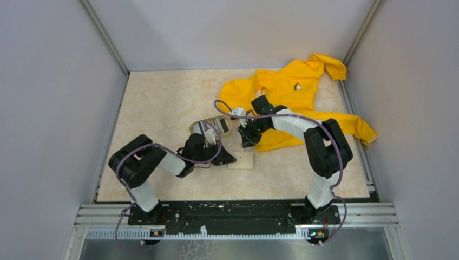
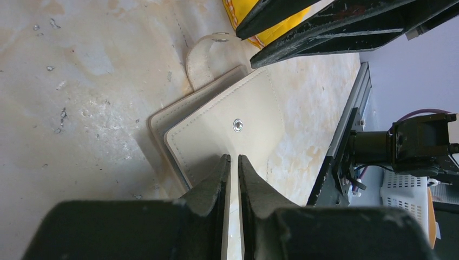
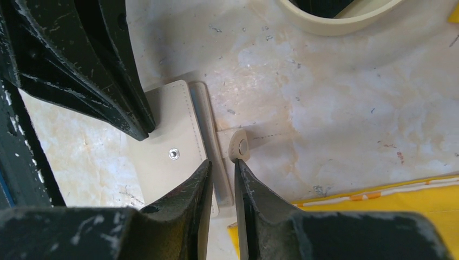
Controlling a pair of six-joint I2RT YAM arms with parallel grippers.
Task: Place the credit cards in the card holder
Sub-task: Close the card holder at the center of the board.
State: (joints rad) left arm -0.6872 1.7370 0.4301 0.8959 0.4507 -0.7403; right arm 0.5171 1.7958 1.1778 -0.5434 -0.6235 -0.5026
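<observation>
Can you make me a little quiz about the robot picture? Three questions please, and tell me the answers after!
1. True or false: the card holder is black.
2. What lies at the far right of the table? A) a yellow jacket B) a teddy bear C) a plate
3. In the right wrist view, is the card holder's strap snapped shut or undone?

Key:
1. False, it is cream.
2. A.
3. Undone, its end lies loose on the table.
</observation>
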